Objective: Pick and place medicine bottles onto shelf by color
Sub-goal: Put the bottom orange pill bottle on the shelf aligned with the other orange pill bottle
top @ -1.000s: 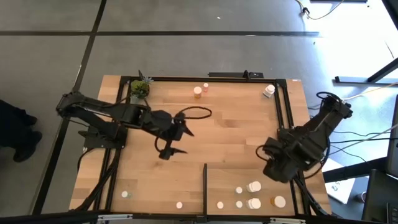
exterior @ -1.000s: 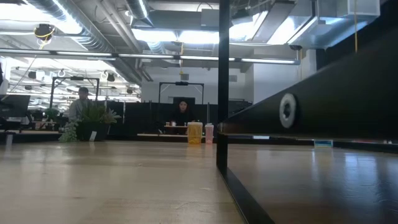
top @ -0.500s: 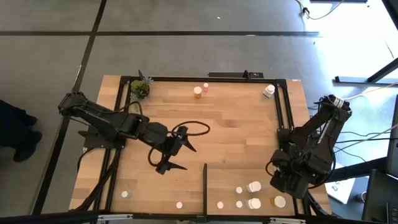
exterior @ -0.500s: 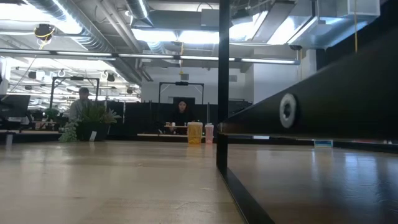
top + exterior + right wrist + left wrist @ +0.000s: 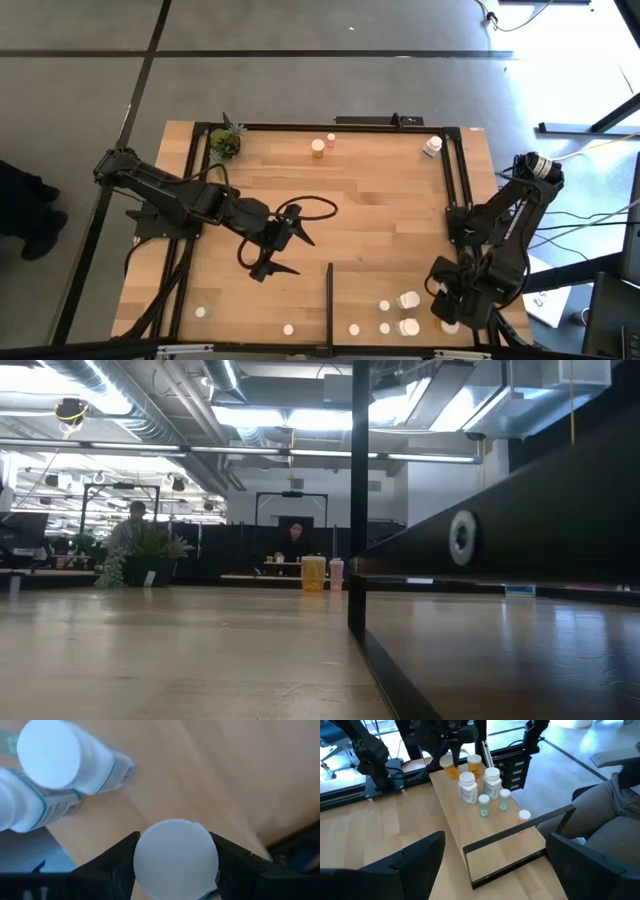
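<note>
My right gripper [image 5: 175, 865] is down over the shelf [image 5: 470, 832], fingers [image 5: 117, 857] set on either side of a bottle's white cap [image 5: 175, 857], not yet closed on it. Two white bottles [image 5: 75, 765] stand just beyond my jaws. From above, that gripper [image 5: 452, 312] sits at the shelf's outer corner, the other bottles [image 5: 408, 300] just beside it. My left gripper [image 5: 285, 250] hangs over mid-table, jaws spread wide and holding nothing; ahead of them lie the shelf and its cluster of bottles [image 5: 480, 782].
</note>
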